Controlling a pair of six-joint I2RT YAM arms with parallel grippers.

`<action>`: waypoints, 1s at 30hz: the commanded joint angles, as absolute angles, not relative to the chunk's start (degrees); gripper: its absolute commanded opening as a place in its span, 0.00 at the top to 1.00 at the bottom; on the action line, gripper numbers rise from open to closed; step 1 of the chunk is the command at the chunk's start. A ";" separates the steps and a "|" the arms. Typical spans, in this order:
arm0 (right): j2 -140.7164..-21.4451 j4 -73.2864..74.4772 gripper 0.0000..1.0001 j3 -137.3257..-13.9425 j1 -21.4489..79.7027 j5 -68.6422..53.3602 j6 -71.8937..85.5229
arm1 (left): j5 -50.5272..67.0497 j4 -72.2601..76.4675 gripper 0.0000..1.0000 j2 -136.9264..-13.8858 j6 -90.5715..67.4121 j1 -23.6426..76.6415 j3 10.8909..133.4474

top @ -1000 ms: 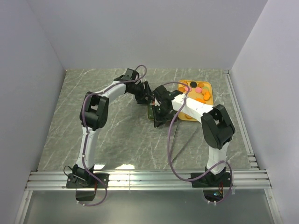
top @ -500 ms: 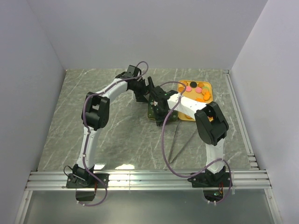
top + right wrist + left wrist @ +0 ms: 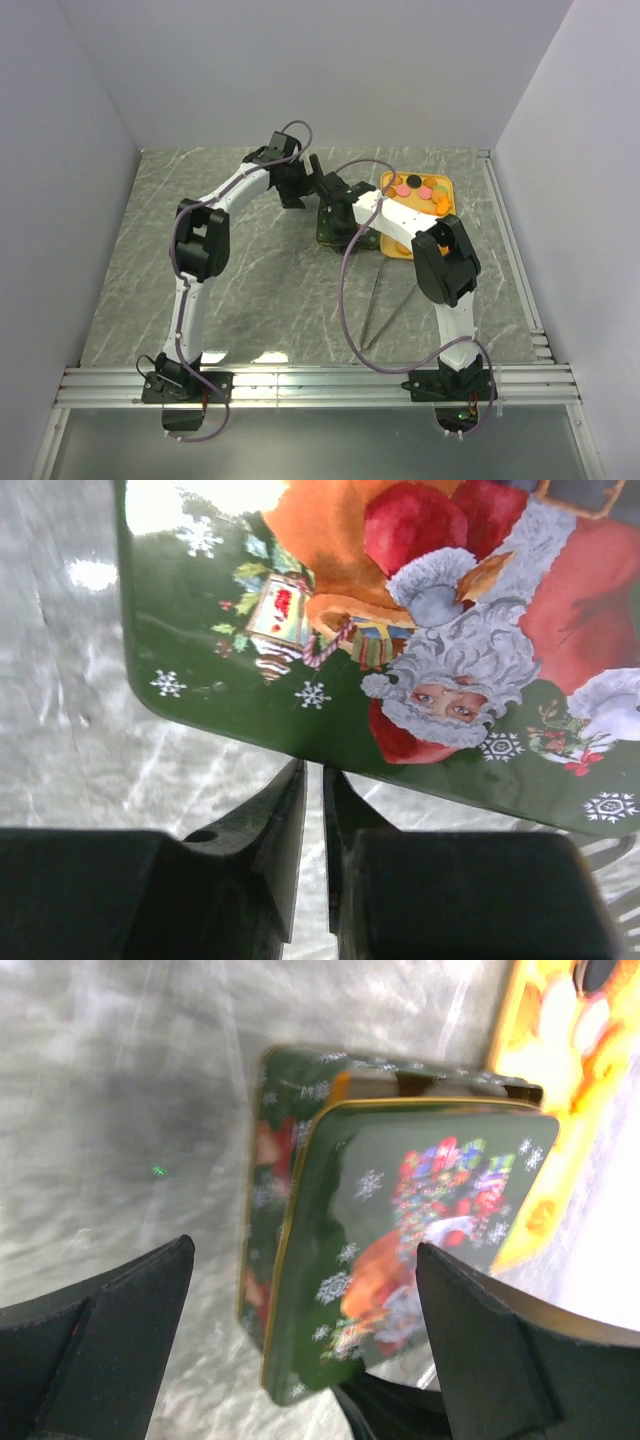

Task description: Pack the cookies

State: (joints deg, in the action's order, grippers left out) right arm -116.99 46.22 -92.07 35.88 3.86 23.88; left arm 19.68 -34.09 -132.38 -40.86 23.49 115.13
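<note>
From above, a grey marbled table (image 3: 250,280) sits between pale lilac walls (image 3: 330,70), with an aluminium rail (image 3: 320,385) along its near edge. The cookies (image 3: 420,190) (mostly orange, 1 dark, 2 pink) lie in a yellow tray (image 3: 398,247) at the far right. Both arms meet at a green Christmas tin (image 3: 328,232) just left of it. Left wrist view: the left gripper (image 3: 305,1260) is spread wide above the tin, whose lid (image 3: 420,1220) sits askew over the base. Right wrist view: the right gripper (image 3: 312,780) has its fingers nearly together, at the lid's edge
</note>
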 commanded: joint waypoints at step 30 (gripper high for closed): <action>-125.41 43.94 0.78 -107.83 29.88 13.09 24.17 | 11.25 -15.74 0.06 -115.65 -41.83 24.61 100.09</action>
